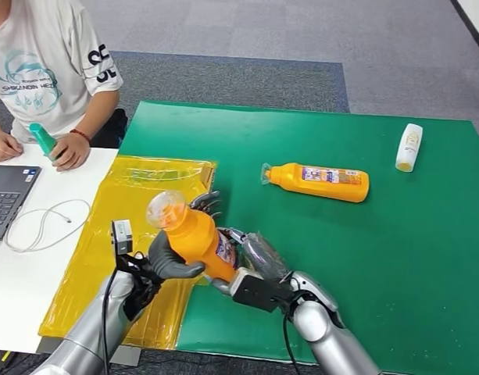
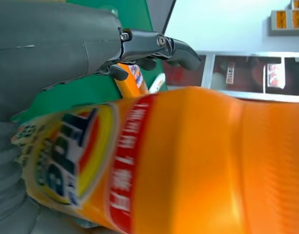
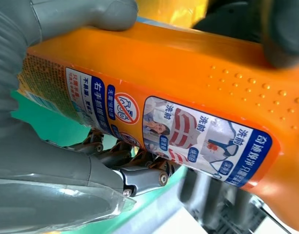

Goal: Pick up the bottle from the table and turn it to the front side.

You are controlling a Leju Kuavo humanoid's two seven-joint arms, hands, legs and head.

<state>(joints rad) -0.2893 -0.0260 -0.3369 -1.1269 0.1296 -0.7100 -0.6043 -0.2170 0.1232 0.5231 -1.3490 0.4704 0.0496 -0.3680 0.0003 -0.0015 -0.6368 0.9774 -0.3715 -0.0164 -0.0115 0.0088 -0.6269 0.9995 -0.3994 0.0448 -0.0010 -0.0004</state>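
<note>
Right hand (image 3: 48,146) fingers (image 3: 140,175) grip the orange bottle (image 3: 184,73)

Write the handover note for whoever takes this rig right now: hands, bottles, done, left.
Left hand: open beside the held orange bottle near its neck.
Right hand: grips the same bottle's base end.
Bottle is off the green mat, clear cap toward the camera.
A second orange bottle lies on the mat; a white bottle lies at the far right.
Done: pickup.
Left: finish turning to the front; facing side unclear.

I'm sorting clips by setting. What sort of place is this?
Probably an office or lab used for robot trials: grey carpet floor, a green mat laid out as a work surface, and a person seated beside it at a laptop.
</note>
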